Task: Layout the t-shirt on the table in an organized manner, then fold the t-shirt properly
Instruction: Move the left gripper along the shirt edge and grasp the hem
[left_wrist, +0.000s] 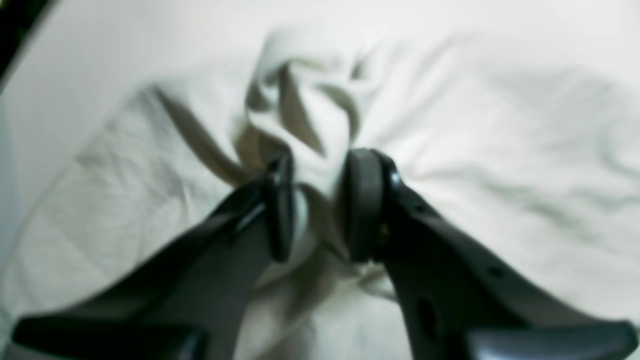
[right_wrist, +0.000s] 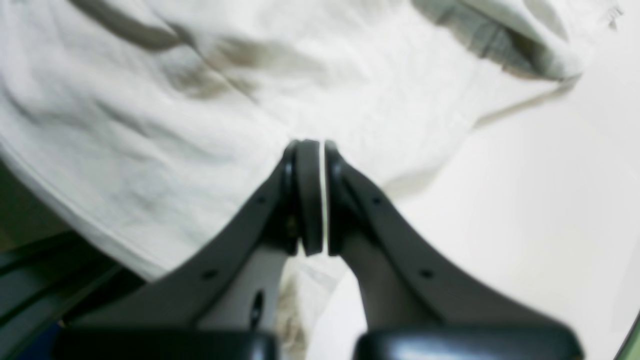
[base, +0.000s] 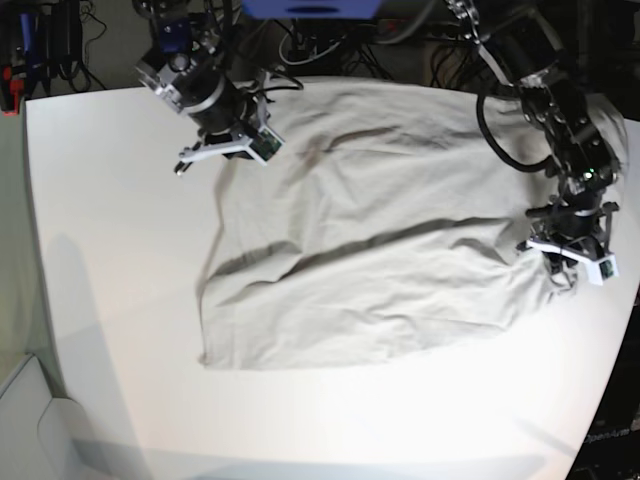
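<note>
Layout step. Left gripper pinches a bunched fold of the t-shirt; right gripper shut and empty above it. Next, judged: pull corners apart, flatten cloth on the table.

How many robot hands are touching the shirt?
1. The left hand pinches bunched cloth of the plain grey-beige cotton t-shirt at its right edge; the right hand hovers empty above it.

A robotics lab: two robot arms over a white table, tangled cables behind.
</note>
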